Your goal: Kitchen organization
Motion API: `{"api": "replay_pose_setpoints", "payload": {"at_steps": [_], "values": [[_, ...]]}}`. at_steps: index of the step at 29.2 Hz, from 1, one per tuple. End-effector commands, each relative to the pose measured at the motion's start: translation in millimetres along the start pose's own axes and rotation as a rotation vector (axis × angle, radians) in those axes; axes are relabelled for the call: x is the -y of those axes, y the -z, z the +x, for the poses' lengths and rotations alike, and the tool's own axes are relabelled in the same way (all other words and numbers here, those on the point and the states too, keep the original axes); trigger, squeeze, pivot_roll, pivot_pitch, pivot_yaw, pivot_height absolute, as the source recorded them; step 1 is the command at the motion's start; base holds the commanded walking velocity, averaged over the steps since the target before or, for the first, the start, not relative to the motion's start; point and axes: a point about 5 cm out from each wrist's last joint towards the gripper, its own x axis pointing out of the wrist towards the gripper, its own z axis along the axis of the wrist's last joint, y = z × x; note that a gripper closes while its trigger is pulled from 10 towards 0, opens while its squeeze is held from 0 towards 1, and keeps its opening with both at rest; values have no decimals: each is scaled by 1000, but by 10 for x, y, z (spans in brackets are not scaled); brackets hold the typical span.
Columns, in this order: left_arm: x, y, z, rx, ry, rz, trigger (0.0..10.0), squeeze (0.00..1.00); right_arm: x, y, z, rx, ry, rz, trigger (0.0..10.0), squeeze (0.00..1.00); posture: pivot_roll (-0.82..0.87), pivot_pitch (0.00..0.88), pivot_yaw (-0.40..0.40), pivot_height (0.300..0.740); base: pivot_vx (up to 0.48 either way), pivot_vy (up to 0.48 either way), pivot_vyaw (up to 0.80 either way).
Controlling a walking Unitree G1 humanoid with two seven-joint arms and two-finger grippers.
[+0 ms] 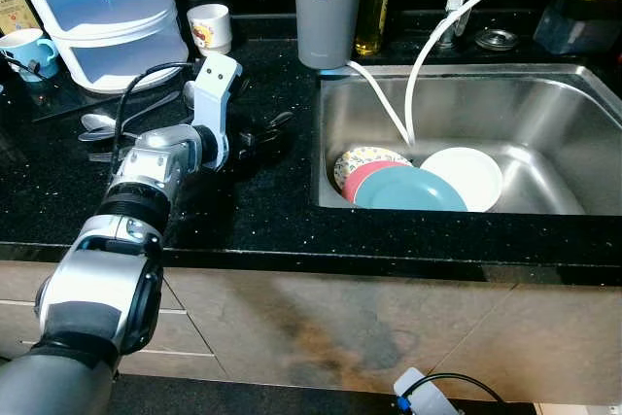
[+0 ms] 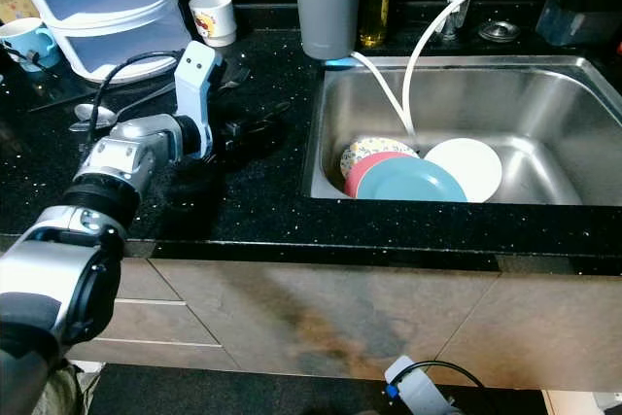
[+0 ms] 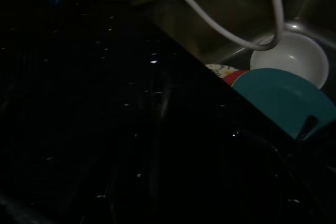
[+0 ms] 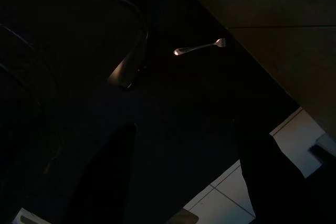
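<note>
A black speckled stone desk (image 1: 253,211) runs across a kitchen, with a stainless steel sink (image 1: 544,114) set into it on the right and pale cabinet fronts below. In the sink lie four overlapping plates: a teal plate (image 1: 413,191) in front, a red plate (image 1: 367,174) just behind it, a patterned plate (image 1: 362,155) at the back left, and a white plate (image 1: 471,172) to the right. A white hose (image 1: 428,41) curves down into the basin above them. At the back edge of the desk stand a grey canister with a red round label (image 1: 328,2) and, beside it, a bottle of yellowish oil (image 1: 374,2). Further left are a small white printed cup (image 1: 210,26), a clear plastic stacked container (image 1: 102,12) and a light blue mug (image 1: 27,48). Metal spoons (image 1: 102,125) lie on the desk near the left arm.

The left end effector (image 1: 270,133) reaches low over the desk, just left of the sink rim, its black fingers blending into the dark stone; whether it is released or clenched cannot be told. The left wrist view looks over the dark desk edge towards the plates.

The right end effector (image 4: 184,177) hangs idle in the shade, its two fingers spread apart and grasping nothing, with a fork (image 4: 199,48) catching light beyond them.
</note>
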Motion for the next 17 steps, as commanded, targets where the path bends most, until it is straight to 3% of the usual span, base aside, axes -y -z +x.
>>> {"api": "replay_pose_setpoints", "payload": {"at_steps": [1,6,12,17], "values": [[-88,-9,-61,-25,-40,4,10000,0,-13,-15,5,7,0,6,10000,0,-64,42,62,740,0,0,0],[-127,201,-83,-135,-64,-74,10000,0,-6,-13,4,6,8,3,10000,0,-65,39,58,740,0,0,0],[-72,416,-91,-265,-8,-155,10000,0,-3,-7,3,1,13,-2,10000,0,-66,28,55,740,0,0,0],[-60,448,-98,-296,4,-195,10000,0,1,-3,3,-1,21,-7,10000,0,-67,22,56,740,0,0,0]]}}
